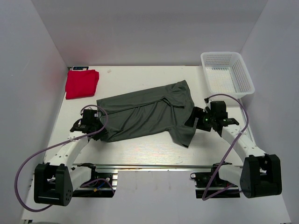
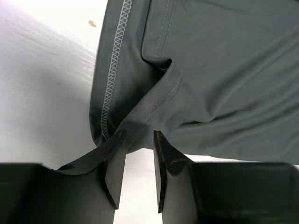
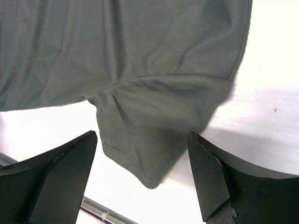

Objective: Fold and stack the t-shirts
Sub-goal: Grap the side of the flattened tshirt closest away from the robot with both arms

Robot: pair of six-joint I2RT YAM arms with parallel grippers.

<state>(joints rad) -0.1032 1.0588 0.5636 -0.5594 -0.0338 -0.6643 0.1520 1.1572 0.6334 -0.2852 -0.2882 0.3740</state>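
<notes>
I see the right jaws spread wide over the grey-green t-shirt (image 1: 145,114) mid-frame; the left jaws sit narrow at its hem, grip I cannot tell.

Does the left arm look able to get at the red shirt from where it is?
Probably yes. The red shirt lies just beyond the left hand on its own side, with only bare table between. Its fingers are at the grey shirt's edge, so it may have to let go first.
</notes>
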